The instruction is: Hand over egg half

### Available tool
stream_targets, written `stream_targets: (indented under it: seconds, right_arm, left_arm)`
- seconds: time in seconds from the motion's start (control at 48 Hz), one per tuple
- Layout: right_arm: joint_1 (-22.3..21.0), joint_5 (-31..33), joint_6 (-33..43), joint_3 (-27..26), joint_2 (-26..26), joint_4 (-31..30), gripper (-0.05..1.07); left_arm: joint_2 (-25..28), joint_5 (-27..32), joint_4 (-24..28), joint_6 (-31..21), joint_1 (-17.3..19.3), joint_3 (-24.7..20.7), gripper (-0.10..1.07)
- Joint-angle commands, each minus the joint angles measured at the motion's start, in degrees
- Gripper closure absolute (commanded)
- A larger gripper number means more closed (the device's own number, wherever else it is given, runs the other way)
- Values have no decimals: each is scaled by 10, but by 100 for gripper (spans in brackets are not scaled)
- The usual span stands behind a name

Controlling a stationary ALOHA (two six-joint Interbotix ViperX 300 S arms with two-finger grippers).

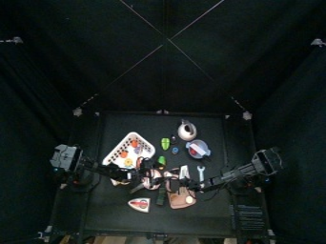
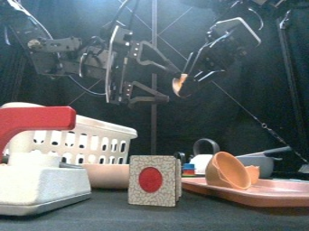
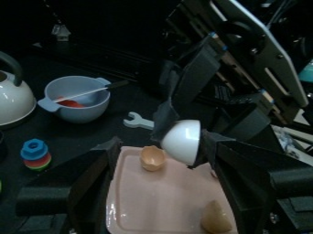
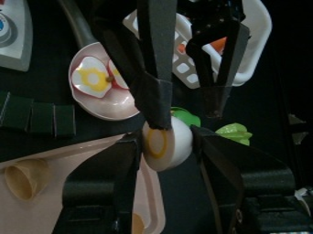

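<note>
The egg half [image 4: 167, 142] is white outside and orange inside. My right gripper [image 4: 167, 154] is shut on it and holds it in the air above the pink tray [image 3: 146, 206]. In the front view the egg half [image 2: 179, 84] hangs high over the table at the right gripper's tip [image 2: 185, 81]. My left gripper [image 3: 166, 178] is open, facing the egg half [image 3: 184, 139] at close range, jaws spread to either side of it. In the front view the left gripper [image 2: 135, 70] is just left of the egg half. I cannot tell whether it touches it.
The tray [image 2: 284, 190] holds a brown egg half [image 3: 152, 158] and other halves. Around it are a kettle [image 3: 10, 87], a bowl with a knife [image 3: 73, 99], a wrench [image 3: 141, 120], stacked rings [image 3: 37, 154], a white basket [image 2: 72, 149] and a pink pan with a cut apple.
</note>
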Motion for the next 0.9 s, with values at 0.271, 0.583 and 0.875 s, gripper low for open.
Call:
stream_targets:
  seconds: [0.271, 0.583, 0.875]
  right_arm:
    - [0, 1, 1, -7, -14, -4, 26]
    - [2, 1, 1, -7, -15, -5, 26]
    - [3, 1, 1, -7, -14, -8, 26]
  left_arm:
    - [14, -3, 34, -1, 3, -34, -4]
    - [33, 2, 51, -4, 3, -47, -3]
    - [40, 3, 52, -16, 3, -47, -3]
